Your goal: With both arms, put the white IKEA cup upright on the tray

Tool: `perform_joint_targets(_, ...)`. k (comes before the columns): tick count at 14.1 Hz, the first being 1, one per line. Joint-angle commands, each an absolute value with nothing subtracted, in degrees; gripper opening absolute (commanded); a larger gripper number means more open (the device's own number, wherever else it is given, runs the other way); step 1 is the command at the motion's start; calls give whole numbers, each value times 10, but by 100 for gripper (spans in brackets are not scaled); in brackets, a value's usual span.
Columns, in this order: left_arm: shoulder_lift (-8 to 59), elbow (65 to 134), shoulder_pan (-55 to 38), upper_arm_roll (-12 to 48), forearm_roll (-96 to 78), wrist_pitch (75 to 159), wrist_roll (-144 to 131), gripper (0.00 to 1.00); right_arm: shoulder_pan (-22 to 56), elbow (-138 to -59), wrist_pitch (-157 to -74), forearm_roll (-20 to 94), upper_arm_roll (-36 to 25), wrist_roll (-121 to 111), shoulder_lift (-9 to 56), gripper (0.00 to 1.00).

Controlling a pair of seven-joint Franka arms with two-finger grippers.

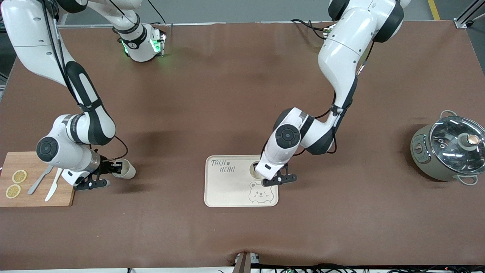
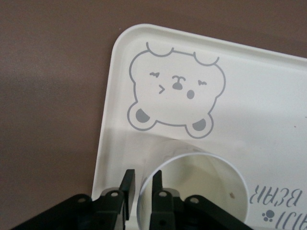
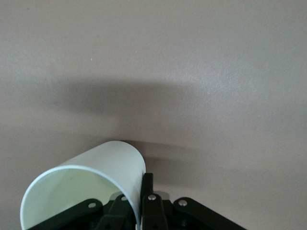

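A white cup [image 1: 256, 171] stands upright on the cream bear tray [image 1: 227, 189], mostly hidden under the left wrist. My left gripper [image 1: 260, 175] is over it. In the left wrist view the cup [image 2: 201, 191] has its mouth up, and the left gripper [image 2: 143, 175] straddles the rim, open, with a gap beside the outer finger. A second white cup [image 1: 127, 169] lies tipped on its side low by the cutting board. My right gripper [image 1: 113, 168] is shut on its wall near the rim. The right wrist view shows that cup [image 3: 110, 163] pinched by the right gripper [image 3: 143, 184].
A wooden cutting board [image 1: 34, 197] with lemon slices [image 1: 19, 176] and cutlery [image 1: 53, 185] lies at the right arm's end. At the left arm's end of the brown table stands a grey pot with a glass lid [image 1: 451, 148].
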State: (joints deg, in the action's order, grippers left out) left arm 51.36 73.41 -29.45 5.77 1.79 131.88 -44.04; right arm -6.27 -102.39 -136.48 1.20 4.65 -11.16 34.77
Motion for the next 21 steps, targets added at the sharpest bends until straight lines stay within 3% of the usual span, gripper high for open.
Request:
perform_joint_targets(1,516,723,-303,49,25,1321,-450,100,-59,-986,-1301,22,49,-112,332,0)
perform_joint_targets(4,496,723,-301,51,18,1302,-475,100,-57,-896,-1177,63,49,-94,333,0)
perform_joint_targets(7,469,721,-293,59,16,1218,-480,100,-23,-854,-1127,83,49,0,332,0)
perform_joint_targets(15,367,724,-212,57,11,1138,-369,100,170,-829,-1139,75,47,371,330,0)
perform_joint_targets(18,322,728,-139,54,18,1065,-234,100,218,-824,-1191,69,45,445,348,0)
perform_joint_targets(21,287,728,-50,58,4,1055,-90,100,247,-823,-1250,65,44,488,373,0)
